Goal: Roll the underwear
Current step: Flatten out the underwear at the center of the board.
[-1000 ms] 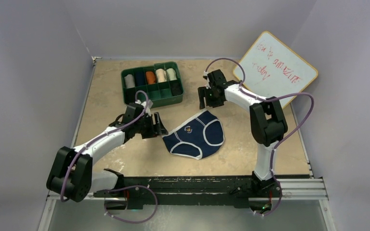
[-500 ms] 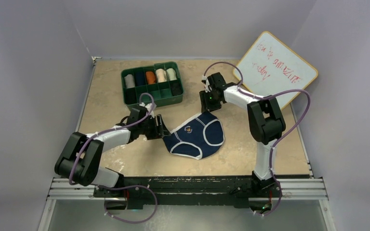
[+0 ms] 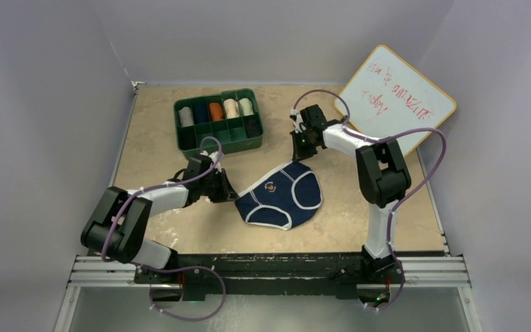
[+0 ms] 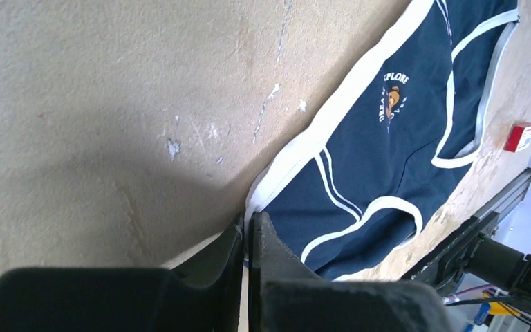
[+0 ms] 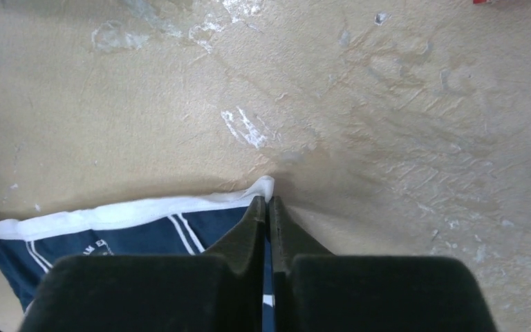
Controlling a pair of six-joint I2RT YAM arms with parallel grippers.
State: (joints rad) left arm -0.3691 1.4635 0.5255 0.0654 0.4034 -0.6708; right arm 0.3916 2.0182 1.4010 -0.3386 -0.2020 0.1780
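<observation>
Beige desk [image 3: 159, 131] is carrying the navy underwear [image 3: 281, 197], lying flat between your left jaws and right jaws, each clenching a white waistband corner. You're just getting started, with all the rolling waiting.

Navy briefs [image 3: 281, 198] lay flat, centre. Left gripper [image 3: 230, 193] at left waistband corner; right gripper [image 3: 297, 155] at far corner. Green tray [image 3: 229, 146] far left, whiteboard [image 3: 395, 97] far right.

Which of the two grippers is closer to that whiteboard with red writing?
Right. The right gripper pinches a waistband corner of the navy underwear, left of the whiteboard; the left gripper pinches the other corner, much farther away.
</observation>
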